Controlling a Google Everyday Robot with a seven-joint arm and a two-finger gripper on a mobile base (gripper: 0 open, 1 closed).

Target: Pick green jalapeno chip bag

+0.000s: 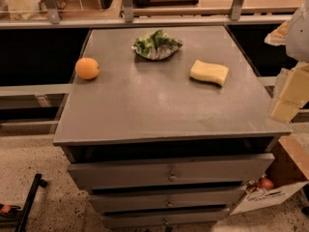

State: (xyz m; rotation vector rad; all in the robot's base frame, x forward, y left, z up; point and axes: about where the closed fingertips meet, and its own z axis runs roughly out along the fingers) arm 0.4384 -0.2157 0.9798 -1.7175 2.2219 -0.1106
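Observation:
The green jalapeno chip bag (157, 44) lies crumpled and flattish near the far edge of the grey cabinet top (159, 110), a little left of centre. It is green with silvery-white patches. My gripper (288, 94) hangs at the right edge of the view, beside the cabinet's right side and above floor level. It is well to the right of the bag and nearer to me, and it touches nothing. The white arm (300, 30) rises above it.
A round orange (87, 68) sits at the left edge of the top. A yellow wavy sponge (209, 72) lies right of centre, between the bag and my gripper. Drawers (169, 174) are below. A cardboard box (285, 178) stands on the floor at right. A railing (145, 13) runs behind.

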